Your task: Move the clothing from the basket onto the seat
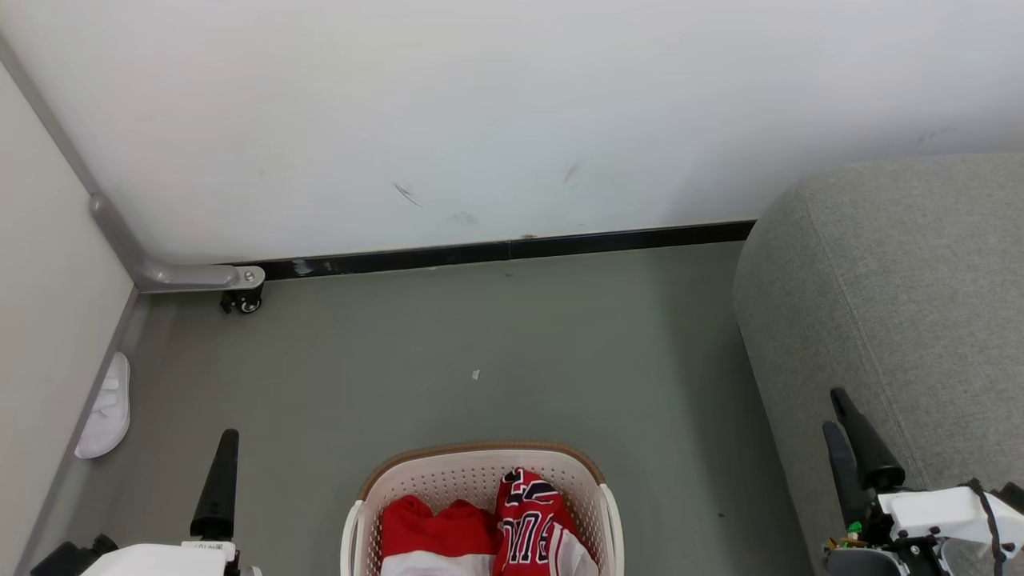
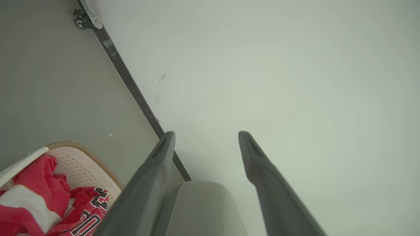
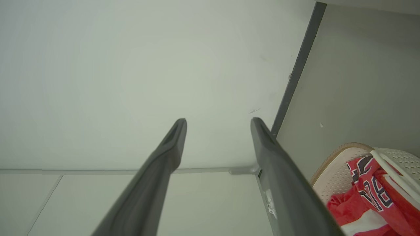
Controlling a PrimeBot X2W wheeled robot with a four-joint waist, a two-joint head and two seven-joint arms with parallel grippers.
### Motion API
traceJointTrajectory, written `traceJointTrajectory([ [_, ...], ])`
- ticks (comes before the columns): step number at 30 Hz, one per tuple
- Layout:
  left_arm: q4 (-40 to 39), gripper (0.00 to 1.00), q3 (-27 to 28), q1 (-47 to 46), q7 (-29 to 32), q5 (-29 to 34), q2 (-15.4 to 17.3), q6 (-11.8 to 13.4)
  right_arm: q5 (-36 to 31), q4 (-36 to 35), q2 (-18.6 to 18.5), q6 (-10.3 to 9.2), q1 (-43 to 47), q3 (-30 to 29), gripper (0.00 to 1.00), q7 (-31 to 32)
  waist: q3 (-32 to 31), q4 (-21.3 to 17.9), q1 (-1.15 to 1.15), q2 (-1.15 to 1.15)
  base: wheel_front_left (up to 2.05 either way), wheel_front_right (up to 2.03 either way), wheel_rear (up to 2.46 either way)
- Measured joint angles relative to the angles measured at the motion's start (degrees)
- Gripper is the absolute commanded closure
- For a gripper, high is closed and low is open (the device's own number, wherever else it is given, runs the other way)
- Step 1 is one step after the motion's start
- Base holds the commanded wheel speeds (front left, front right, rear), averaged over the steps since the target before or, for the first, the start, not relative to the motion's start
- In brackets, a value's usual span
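- A white slipper lies on the grey floor at the far left, against the foot of a pale side panel.
- Farther back, a small black caster sits under a grey metal bar, in the corner where that panel meets the white wall. A black skirting strip runs from there along the wall's base towards the seat.
- The left claw hangs over the floor between the slipper and the basket, touching neither. Its two dark fingers stand wide apart with nothing between them.
- A tiny white scrap lies on the bare floor between the basket and the wall.
- The cream perforated laundry basket, brown-rimmed, stands on the floor at the bottom centre of the head view, cut off by the lower edge.
- Inside it, on the left, lie the red shorts with a broad white stripe.
- Just beside them on the right, touching, is the red jersey with black-and-white lettering, bunched up against the basket's right wall.
- The right claw is spread wide and empty, well to the right of the basket. It shows against the seat's near side; whether it touches the fabric cannot be told.
- The grey upholstered seat takes up the right side, its rounded far end reaching the wall, well apart from the basket and both garments.
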Motion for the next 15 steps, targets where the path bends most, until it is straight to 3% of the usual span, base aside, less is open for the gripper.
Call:
traceJointTrajectory([
  [9, -0.29, 0.0, -1.4, -0.07, -2.24, 6.0, 1.74, -0.01, -6.5, -0.22, -2.1, 0.0, -0.02, 2.68, 0.0, -2.12, -0.28, 0.06, 0.08, 0.0, 0.0, 0.0, 0.0],
  [15, -0.37, 0.0, -2.48, -0.08, -3.72, 10.79, 2.83, -0.01, -11.04, -0.51, -3.2, 0.0, -0.21, 4.52, 0.0, -3.47, -0.3, 0.08, -0.14, 0.0, 0.0, 0.0, 0.0],
])
